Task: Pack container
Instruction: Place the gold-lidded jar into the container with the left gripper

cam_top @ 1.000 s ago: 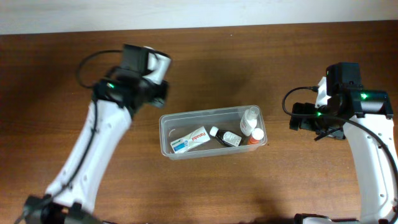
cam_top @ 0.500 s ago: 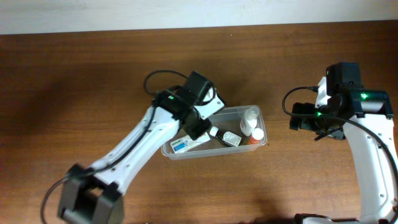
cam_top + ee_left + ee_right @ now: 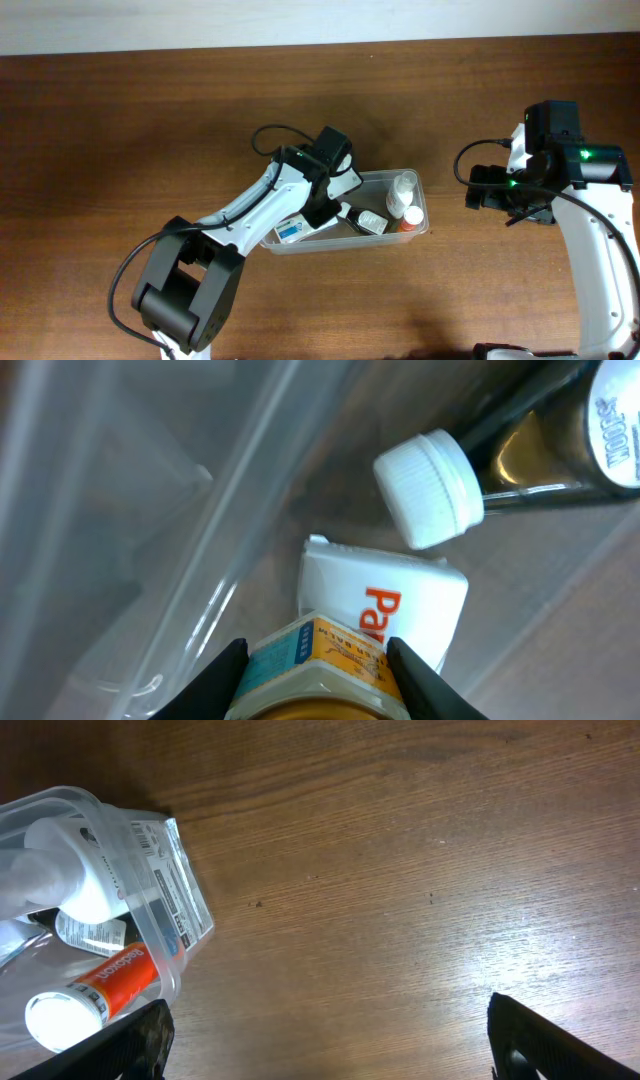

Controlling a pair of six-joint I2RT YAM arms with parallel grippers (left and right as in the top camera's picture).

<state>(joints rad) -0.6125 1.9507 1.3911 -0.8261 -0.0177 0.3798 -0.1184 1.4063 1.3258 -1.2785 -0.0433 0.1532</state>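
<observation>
The clear plastic container (image 3: 415, 182) sits mid-table. Inside lie a white box with orange print (image 3: 297, 228) (image 3: 400, 610), a dark bottle with a white cap (image 3: 362, 220) (image 3: 430, 490), a white bottle (image 3: 402, 192) (image 3: 75, 870) and an orange tube (image 3: 412, 220) (image 3: 100, 990). My left gripper (image 3: 315, 680) is shut on a small jar with an orange and blue label (image 3: 315, 660), held inside the container over the white box. My right gripper (image 3: 325, 1050) is open and empty above bare table, to the right of the container.
The brown wooden table (image 3: 120, 140) surrounds the container on all sides. The container's right corner with a barcode label (image 3: 170, 890) lies just left of my right gripper's left finger. A pale wall strip (image 3: 300, 20) runs along the back.
My left arm swung from the table's left over to the container and lowered its gripper, holding the jar, into the container's left half. The right arm has not moved.
</observation>
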